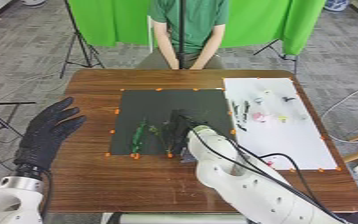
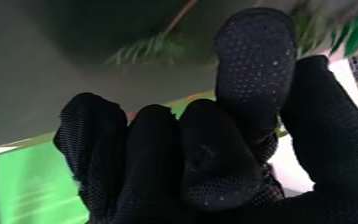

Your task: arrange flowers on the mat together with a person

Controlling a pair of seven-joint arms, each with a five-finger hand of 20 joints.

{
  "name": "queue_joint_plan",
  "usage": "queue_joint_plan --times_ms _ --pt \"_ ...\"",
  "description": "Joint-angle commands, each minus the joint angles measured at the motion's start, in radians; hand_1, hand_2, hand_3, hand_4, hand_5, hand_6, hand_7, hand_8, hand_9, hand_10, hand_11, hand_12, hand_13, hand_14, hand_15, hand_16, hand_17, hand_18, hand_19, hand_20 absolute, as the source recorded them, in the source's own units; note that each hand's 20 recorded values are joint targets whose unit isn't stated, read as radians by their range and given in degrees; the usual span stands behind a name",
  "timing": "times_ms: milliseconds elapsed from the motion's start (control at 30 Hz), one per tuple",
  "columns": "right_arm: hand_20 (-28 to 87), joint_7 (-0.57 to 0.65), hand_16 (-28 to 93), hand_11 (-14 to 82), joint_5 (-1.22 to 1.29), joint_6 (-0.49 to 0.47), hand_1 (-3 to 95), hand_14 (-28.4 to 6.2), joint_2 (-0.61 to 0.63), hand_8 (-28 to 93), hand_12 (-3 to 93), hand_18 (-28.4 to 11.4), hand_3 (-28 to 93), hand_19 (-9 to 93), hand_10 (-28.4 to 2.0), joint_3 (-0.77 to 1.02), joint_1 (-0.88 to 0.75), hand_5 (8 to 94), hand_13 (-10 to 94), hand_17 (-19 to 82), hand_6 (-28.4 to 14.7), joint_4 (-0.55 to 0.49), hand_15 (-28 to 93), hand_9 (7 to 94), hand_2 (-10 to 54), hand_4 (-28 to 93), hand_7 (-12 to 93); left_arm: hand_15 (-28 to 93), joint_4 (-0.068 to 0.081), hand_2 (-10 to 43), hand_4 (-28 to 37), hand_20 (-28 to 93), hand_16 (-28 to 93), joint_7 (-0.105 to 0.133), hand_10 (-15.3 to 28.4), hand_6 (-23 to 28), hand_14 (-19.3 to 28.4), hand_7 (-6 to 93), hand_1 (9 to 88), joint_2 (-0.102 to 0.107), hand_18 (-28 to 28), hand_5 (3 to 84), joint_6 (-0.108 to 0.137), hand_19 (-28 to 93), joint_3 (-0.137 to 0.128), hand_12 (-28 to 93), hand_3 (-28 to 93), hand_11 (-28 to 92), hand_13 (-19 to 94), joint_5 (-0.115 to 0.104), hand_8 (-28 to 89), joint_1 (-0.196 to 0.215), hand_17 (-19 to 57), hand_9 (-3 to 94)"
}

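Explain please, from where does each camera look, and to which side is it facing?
Head view: on the robot's head, facing forward and down at the wooden table, dark mat and white mat; it shows the left arm, right arm, left hand and right hand.
Right wrist view: on the right arm's wrist, facing along the right hand's black glove, toward feathery green foliage.
Shared: the right hand and the green curtain.
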Motion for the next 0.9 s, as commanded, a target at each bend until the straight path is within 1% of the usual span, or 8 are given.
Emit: queue_joint_plan --times_ms 33,233,333,400,533,700,833,900 --pt "70 -0.013 32 68.6 0.043 -0.090 19.8 -6.8 -0.023 -7 38.3 -23.1 73 93 -6.8 0.081 -0.043 93.7 92 62 3.8 -0.093 84 93.7 7.4 -23 51 40 0.003 0.6 -24.9 8 0 -0.005 14.0 2.4 17.9 23.6 28.7 -0.008 22.8 36.9 -0.006 51 -0.002 16 70 30 31 0.004 -10 0.014 -3.1 33.3" --pt "69 -0.071 33 65.2 0.090 -0.034 18.1 -6.8 0.048 -7 40.2 -23.5 68 93 -7.0 0.179 -0.091 93.1 91 61 3.0 -0.204 82 93.7 9.8 -21 48 41 0.003 0.6 -25.0 8 0 0.002 14.1 2.4 17.9 23.6 28.7 -0.013 22.8 37.0 -0.007 51 -0.002 16 70 30 31 0.002 -10 0.011 -3.1 33.3" --pt "60 -0.247 33 59.4 0.244 0.045 18.4 -10.2 0.139 -8 40.3 -24.6 68 93 -10.4 0.326 -0.185 86.5 83 50 0.0 -0.255 78 86.6 10.3 -20 42 40 -0.005 0.7 -24.9 8 0 0.009 14.1 2.4 17.9 23.6 28.7 -0.017 22.8 37.0 0.001 51 -0.015 16 70 30 31 0.000 -10 0.029 -3.2 33.3" --pt "49 -0.361 31 54.8 0.513 0.004 21.0 -13.0 0.167 -9 38.6 -23.5 70 90 -13.4 0.496 -0.272 76.0 72 38 -2.4 -0.265 74 76.6 10.7 -20 38 40 -0.012 0.7 -25.0 8 0 0.015 14.1 2.4 17.9 23.6 28.8 -0.020 22.8 37.0 0.008 51 -0.027 16 70 30 31 -0.002 -10 0.049 -3.2 33.3" --pt "37 -0.531 22 40.9 1.084 -0.031 22.2 -15.1 0.260 -11 30.3 -21.7 78 69 -16.9 0.772 -0.466 59.9 51 23 -4.3 -0.251 60 57.4 9.2 -20 32 40 -0.020 0.6 -25.0 8 0 0.021 14.0 2.5 17.8 23.5 28.7 -0.023 22.8 37.0 0.015 51 -0.042 16 70 30 31 -0.002 -10 0.067 -3.2 33.2" --pt "32 -0.652 19 26.5 1.256 -0.044 19.5 -14.6 0.288 -10 26.3 -22.1 86 60 -16.3 1.029 -0.704 49.2 40 16 -5.0 -0.260 45 46.6 6.7 -19 23 40 -0.037 0.6 -24.9 9 0 0.043 14.0 2.4 17.9 23.4 28.8 -0.032 22.8 37.0 0.031 51 -0.072 16 70 30 31 -0.010 -10 0.118 -3.2 33.2" --pt "31 -0.749 22 20.1 1.424 0.132 17.6 -14.2 0.262 -8 24.7 -22.3 90 55 -16.3 1.110 -0.854 47.5 39 14 -5.7 -0.289 36 45.4 8.8 -16 16 40 -0.032 0.7 -25.0 9 0 0.054 14.0 2.5 17.9 23.3 28.7 -0.049 22.8 37.0 0.033 51 -0.061 16 70 30 31 -0.013 -10 0.109 -3.2 33.2" --pt "30 -0.806 22 19.0 1.434 0.189 17.5 -14.3 0.229 -8 24.4 -22.6 91 54 -16.2 1.135 -0.907 47.3 39 14 -5.2 -0.307 35 45.4 8.8 -16 16 40 -0.030 0.7 -24.9 9 0 0.051 14.0 2.5 17.9 23.3 28.8 -0.043 22.9 37.0 0.026 51 -0.064 16 70 30 31 -0.010 -10 0.102 -3.2 33.3"
